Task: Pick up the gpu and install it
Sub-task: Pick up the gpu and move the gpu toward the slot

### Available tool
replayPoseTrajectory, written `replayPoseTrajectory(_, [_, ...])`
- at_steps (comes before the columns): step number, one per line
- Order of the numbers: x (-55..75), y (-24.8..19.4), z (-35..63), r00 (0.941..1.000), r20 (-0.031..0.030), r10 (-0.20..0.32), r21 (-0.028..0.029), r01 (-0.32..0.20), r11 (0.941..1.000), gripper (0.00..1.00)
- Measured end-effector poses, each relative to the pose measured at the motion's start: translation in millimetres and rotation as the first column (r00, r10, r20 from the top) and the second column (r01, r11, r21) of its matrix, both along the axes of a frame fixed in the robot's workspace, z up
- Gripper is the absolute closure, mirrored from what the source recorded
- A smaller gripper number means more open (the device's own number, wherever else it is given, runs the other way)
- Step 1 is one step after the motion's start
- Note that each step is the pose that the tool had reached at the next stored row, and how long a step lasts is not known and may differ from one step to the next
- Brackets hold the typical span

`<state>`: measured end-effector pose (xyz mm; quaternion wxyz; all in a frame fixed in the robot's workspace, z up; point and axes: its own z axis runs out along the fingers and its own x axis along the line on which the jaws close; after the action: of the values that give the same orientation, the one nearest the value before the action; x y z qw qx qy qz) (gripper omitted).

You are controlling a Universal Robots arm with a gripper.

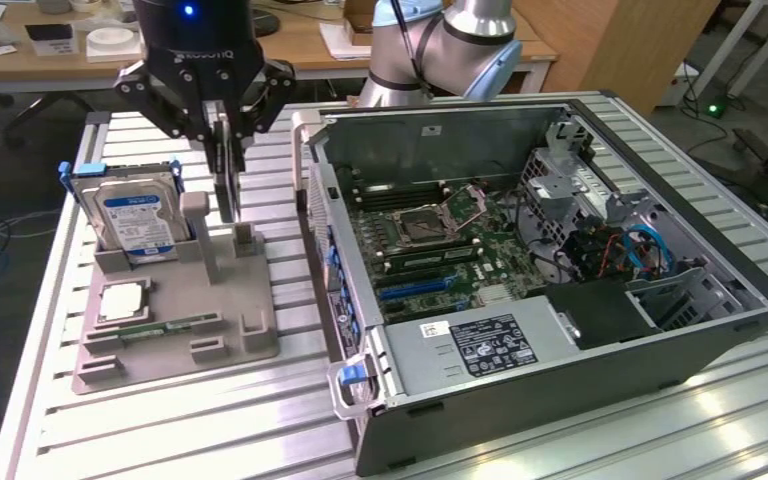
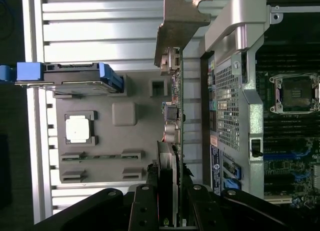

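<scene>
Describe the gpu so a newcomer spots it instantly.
To the exterior view's left of the open computer case sits a gray parts tray. Above it, the gpu is the thin dark card held on edge by the gripper, unlike the thicker blue-labelled hard drive.

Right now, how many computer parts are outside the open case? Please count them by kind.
Hard drive: 1
Processor chip: 1
Memory stick: 1
gpu, held in the gripper: 1
Total: 4
</scene>
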<state>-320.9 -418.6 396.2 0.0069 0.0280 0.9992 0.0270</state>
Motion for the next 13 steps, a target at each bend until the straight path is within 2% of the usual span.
replayPoseTrajectory(13, [0.0,0.0,9.1,1.0000,-0.0001,0.000,-0.0001,0.000,1.0000,0.73])
